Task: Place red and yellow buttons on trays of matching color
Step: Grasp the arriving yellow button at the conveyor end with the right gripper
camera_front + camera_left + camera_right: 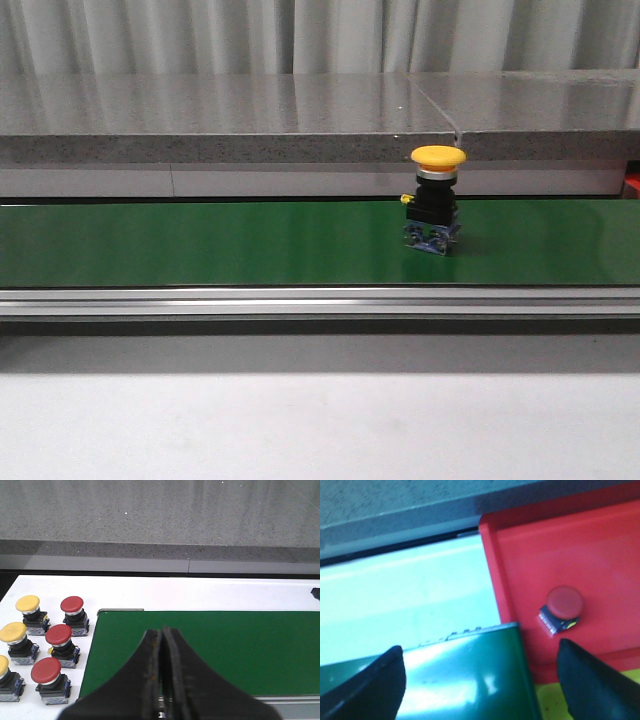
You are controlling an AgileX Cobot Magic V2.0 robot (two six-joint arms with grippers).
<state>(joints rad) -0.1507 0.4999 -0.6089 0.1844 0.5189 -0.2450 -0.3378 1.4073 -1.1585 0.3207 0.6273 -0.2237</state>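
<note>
A yellow button (438, 199) rides the belt (200, 243) upright; left gripper (163, 645) clenched, empty; right gripper (480, 670) spread wide beside the red tray (520, 555), ready to catch it.

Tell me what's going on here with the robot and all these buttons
Nothing is being held at the moment. A yellow button stands upright on the green conveyor belt. One red button already lies in the red tray, with the open right gripper nearby. The left gripper is shut and empty over the belt's end, beside a batch of red and yellow buttons waiting on the white table.
</note>
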